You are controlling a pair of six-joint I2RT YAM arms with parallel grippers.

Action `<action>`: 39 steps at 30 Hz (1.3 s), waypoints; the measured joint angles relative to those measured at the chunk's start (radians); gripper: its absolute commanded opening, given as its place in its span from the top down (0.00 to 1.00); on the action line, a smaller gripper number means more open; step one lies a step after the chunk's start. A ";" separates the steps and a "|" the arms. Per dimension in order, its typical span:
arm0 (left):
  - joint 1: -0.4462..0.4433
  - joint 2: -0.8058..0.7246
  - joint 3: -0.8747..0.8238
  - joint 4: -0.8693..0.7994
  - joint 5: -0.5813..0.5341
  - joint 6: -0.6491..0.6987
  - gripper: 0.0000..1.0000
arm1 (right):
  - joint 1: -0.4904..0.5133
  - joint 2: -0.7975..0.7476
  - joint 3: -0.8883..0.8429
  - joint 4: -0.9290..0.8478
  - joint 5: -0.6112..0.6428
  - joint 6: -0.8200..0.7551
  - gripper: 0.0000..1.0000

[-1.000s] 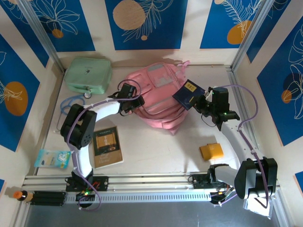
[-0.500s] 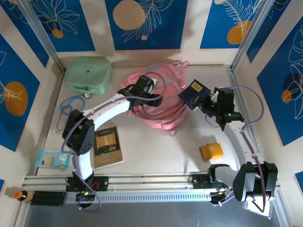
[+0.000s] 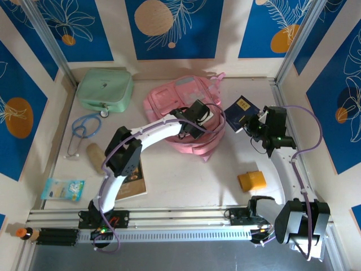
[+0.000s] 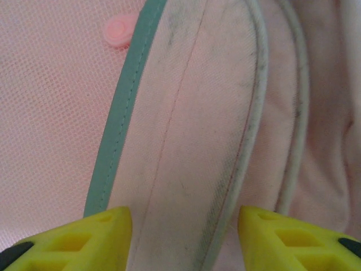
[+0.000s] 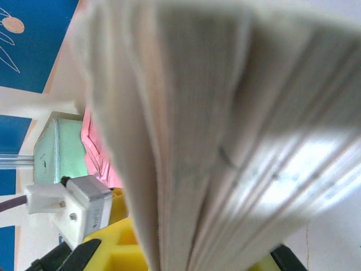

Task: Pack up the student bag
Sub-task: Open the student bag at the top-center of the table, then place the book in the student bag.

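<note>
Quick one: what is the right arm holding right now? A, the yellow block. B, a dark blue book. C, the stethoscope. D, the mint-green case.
B: the right fingers are shut on the dark blue book, held beside the student bag.

pink fabric backpack (image 3: 163, 100), soft and slumped, lying flat at back centre of table (image 3: 192, 180), grey patch on top, straps toward near side

The left fingers (image 4: 84, 237) have reached across the student bag (image 3: 163, 99), seemingly narrowing; the blue book (image 3: 242, 107) shifted right.
</note>
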 measured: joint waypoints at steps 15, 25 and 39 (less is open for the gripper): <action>-0.014 0.053 0.087 -0.075 -0.084 0.023 0.87 | -0.013 -0.001 0.000 -0.019 0.004 0.003 1.00; -0.005 -0.063 0.020 -0.010 -0.112 -0.004 1.00 | -0.032 -0.078 -0.002 -0.060 0.060 -0.005 1.00; 0.064 -0.222 -0.056 0.131 -0.077 -0.095 1.00 | 0.090 -0.116 -0.153 0.066 -0.071 0.015 1.00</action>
